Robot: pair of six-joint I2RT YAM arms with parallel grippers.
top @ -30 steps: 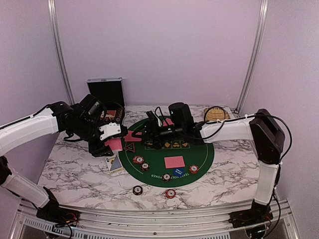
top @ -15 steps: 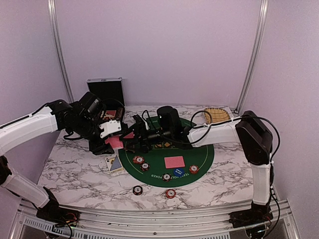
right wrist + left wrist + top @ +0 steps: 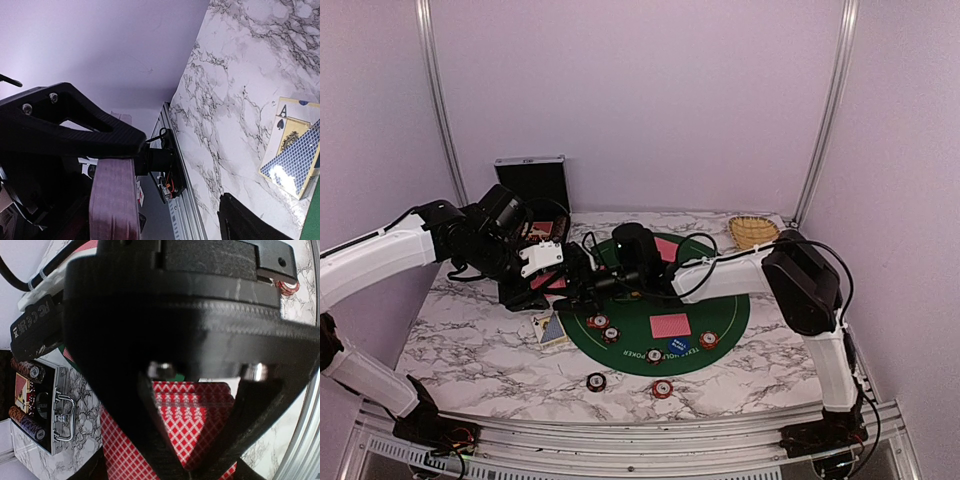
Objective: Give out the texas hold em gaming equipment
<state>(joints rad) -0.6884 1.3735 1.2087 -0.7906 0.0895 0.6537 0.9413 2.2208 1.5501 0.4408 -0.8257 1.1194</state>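
Red-checked backs fill the left wrist view: the deck of playing cards [image 3: 200,420] is pinched between the fingers of the left gripper [image 3: 190,467], held over the marble table [image 3: 470,340] just off the left edge of the round green felt mat [image 3: 720,300]. The right gripper [image 3: 184,172] is at the deck with its jaws spread wide and nothing in its grip. The deck's pink edge shows just under its upper finger [image 3: 115,135], but I cannot tell whether they touch. On the mat lie face-down cards [image 3: 670,325], several poker chips [image 3: 598,321] and a blue button [image 3: 678,346] near its front rim. Two more chips [image 3: 596,381] sit on the marble in front of the mat. An ace of spades [image 3: 285,122] lies face up beside a blue-backed pack [image 3: 292,160] on the table below the grippers
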